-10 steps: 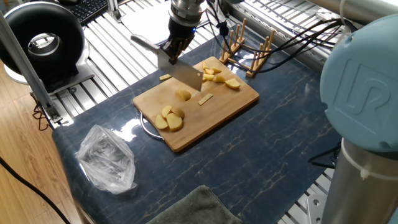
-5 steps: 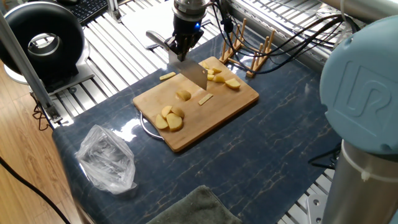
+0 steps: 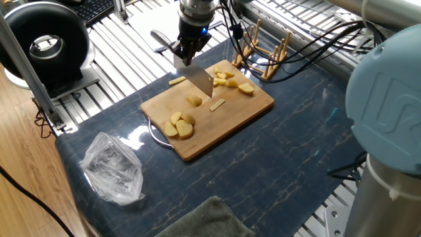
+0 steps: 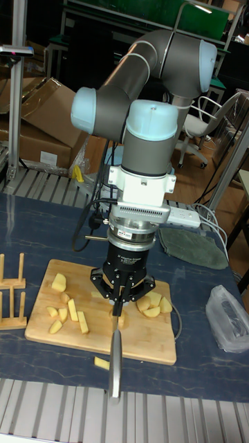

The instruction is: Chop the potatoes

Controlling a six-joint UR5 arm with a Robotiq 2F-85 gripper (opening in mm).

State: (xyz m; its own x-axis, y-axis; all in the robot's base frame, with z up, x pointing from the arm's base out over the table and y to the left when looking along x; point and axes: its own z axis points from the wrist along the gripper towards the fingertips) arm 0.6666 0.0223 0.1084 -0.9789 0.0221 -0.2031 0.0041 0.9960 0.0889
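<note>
Though clenched as before on the top of the knife's blade, shows the tool (image 3: 184,54) nudged a little toward the rack side and then partly back within the last second, with the blade lifted clear of the bamboo board (image 3: 247,108) rather than down in any piece. Holds the blade edge-down above the gap between the lone rounded piece (image 3: 193,101) and the far cluster (image 3: 230,80); touches neither, as far as can be told. Leaves the potatoes (image 3: 187,120) exactly where they lay, so means no fresh cut yet, and probably only lining up for the next stroke.

Counts one knife and one board. Counts, on the board, one lone rounded piece, one stick (image 3: 218,104), about three slices heaped at the near corner, and some six or seven chunks in the far cluster, too overlapped for a sure number. Adds one stray stick (image 3: 175,81) off the board on the bench (image 3: 283,164). Farther out, counts one wooden rack (image 3: 263,56), one plastic bag (image 3: 113,168) and one grey cloth (image 3: 204,220).
</note>
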